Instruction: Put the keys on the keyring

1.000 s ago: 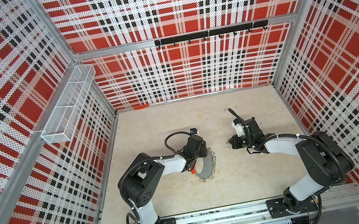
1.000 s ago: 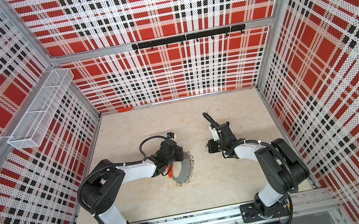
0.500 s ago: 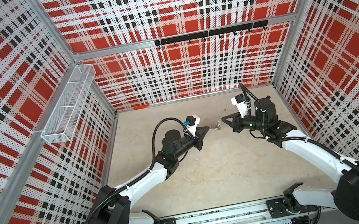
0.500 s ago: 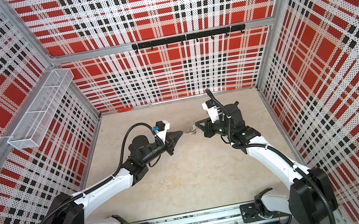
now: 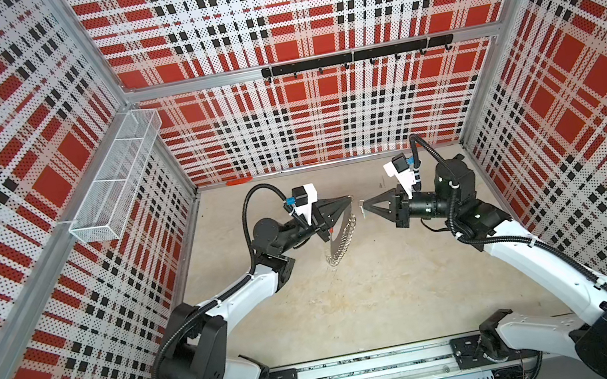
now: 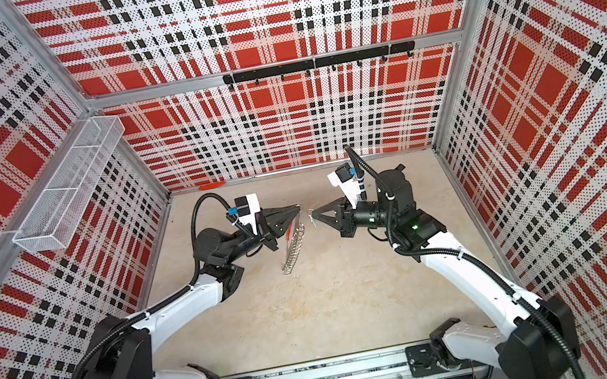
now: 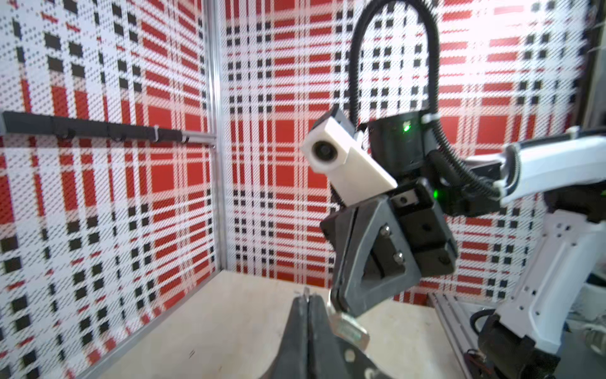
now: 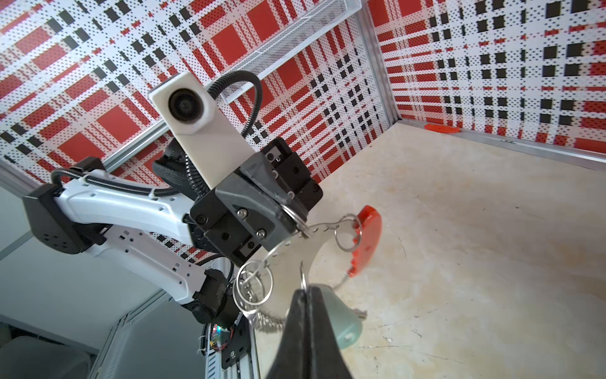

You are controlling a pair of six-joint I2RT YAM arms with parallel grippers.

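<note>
Both grippers hang above the table's back middle, tips facing each other a short way apart. My left gripper (image 5: 349, 200) (image 6: 299, 209) (image 7: 308, 299) is shut on the keyring (image 5: 338, 240) (image 6: 294, 248), which hangs below it. The right wrist view shows its thin metal band (image 8: 323, 228), red plastic section (image 8: 366, 236) and small wire loops (image 8: 254, 285). My right gripper (image 5: 365, 206) (image 6: 314, 214) (image 8: 306, 291) is shut on the keys (image 5: 361, 205). Their pale teal tag (image 8: 346, 323) (image 7: 350, 330) shows beside the jaws. The key's blade is mostly hidden.
A white wire basket (image 5: 115, 181) is fixed to the left wall. A black hook rail (image 5: 354, 57) runs along the back wall. A small red piece (image 5: 239, 181) lies at the foot of the back wall. An aluminium rail (image 5: 366, 365) carries both arm bases in front.
A second ago both arms were folded low near the front with the keyring by the table. They have lifted and reached back, and the two tips have closed in on each other.
</note>
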